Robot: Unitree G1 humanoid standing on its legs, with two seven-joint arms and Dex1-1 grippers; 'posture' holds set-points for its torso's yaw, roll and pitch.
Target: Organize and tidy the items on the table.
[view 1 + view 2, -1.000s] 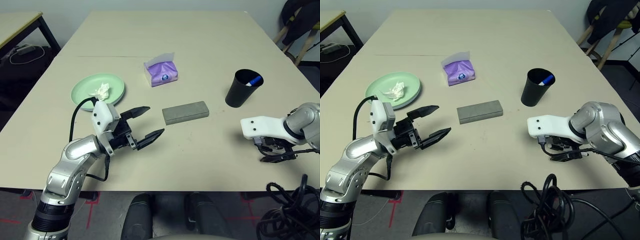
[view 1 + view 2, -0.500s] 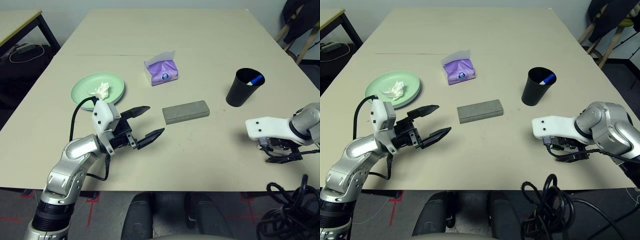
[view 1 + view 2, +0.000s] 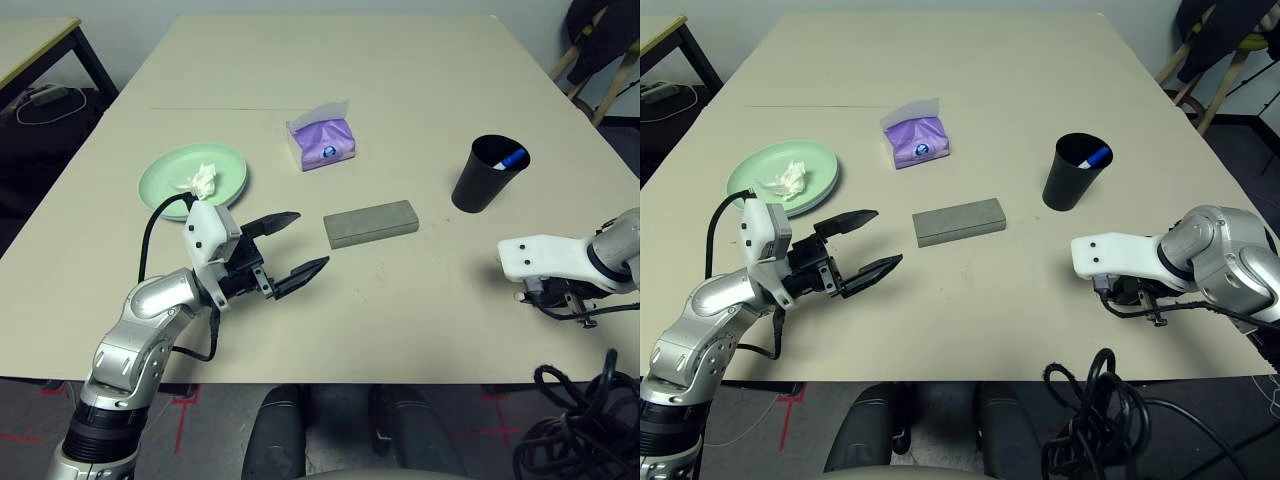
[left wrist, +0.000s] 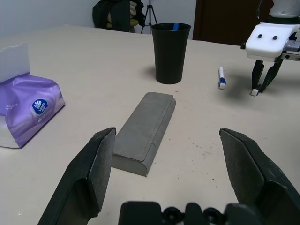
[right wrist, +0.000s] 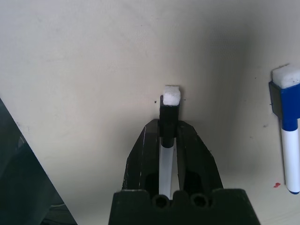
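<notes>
My right gripper [image 5: 168, 126] is shut on a white pen with a black cap [image 5: 170, 101], held just above the table [image 3: 330, 70] near its front right edge [image 3: 1140, 300]. A second pen with a blue cap [image 5: 286, 136] lies on the table beside it. The black cup [image 3: 482, 177] stands further back with a blue-tipped pen [image 3: 510, 159] in it. My left gripper [image 3: 305, 240] hovers open at the front left, pointing at the grey glasses case [image 3: 370, 224]. Behind that sit the purple tissue pack [image 3: 322, 146] and a mint-green plate [image 3: 160, 180] holding a tissue wad [image 3: 202, 181].
A thin seam crosses the far half of the table. A smaller black-legged desk [image 3: 35, 45] stands off to the far left. Black cables [image 3: 570, 420] lie on the floor under the right arm, and a chair [image 3: 600, 40] is at the far right.
My right gripper has gone from open to shut on the white pen and shifted slightly to the right. The left arm has stayed still.
</notes>
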